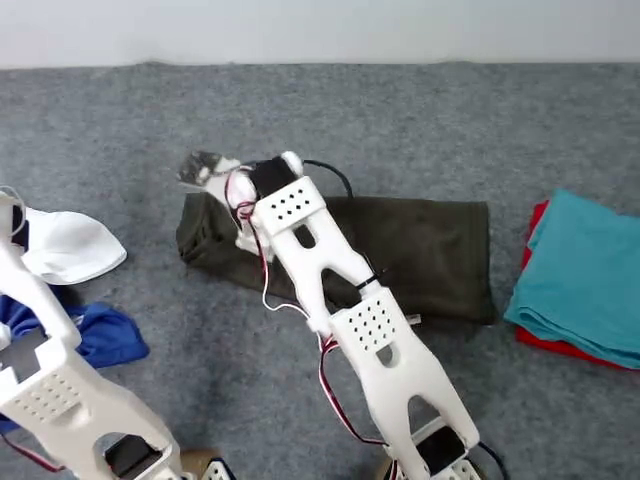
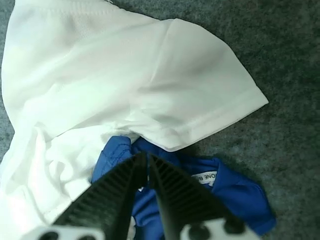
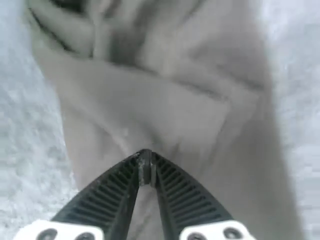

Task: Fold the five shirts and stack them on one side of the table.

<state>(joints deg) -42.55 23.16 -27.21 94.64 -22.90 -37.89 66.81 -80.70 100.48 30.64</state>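
The dark green shirt [image 1: 430, 250] lay spread across the middle of the grey table [image 1: 400, 120], bunched at its left end. The right gripper [image 3: 145, 167] sat at that bunched end, its jaws closed to a point right on the cloth. Whether any fabric was pinched between them could not be told.

At the left side lay a crumpled white shirt [image 2: 100, 75], its sleeve overlapping a blue shirt [image 2: 235, 192]. The left gripper [image 2: 147, 159] hung over the blue shirt just beside the white sleeve's hem, its jaws closed tip to tip.

At the right edge a folded teal shirt [image 1: 585, 270] rested on a red shirt [image 1: 537, 215].
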